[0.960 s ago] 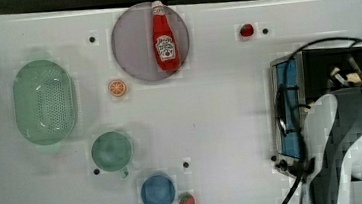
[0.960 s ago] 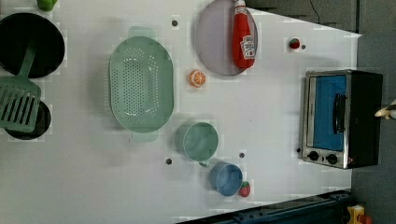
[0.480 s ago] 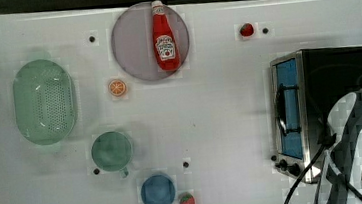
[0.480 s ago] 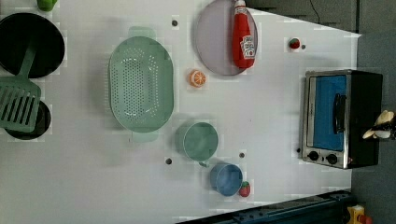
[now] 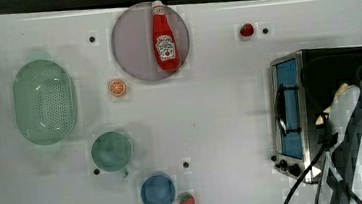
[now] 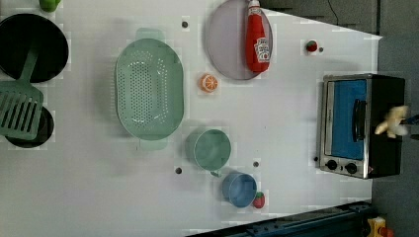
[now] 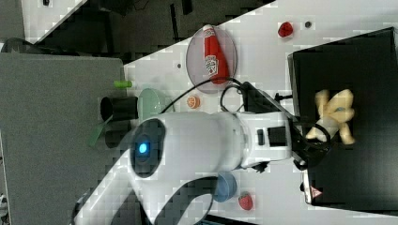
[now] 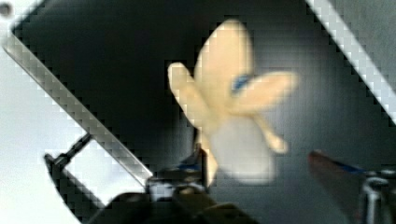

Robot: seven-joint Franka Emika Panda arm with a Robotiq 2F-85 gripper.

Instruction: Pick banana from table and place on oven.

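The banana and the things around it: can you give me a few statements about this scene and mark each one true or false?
1. The banana lies over the oven's black top. True.
2. The ketchup bottle stands upright on the table. False: it lies on the grey plate.
3. The orange slice sits inside the green colander. False: it lies on the table beside it.
4. A strawberry lies next to the blue cup. True.
5. The tool has its fingers apart. True.
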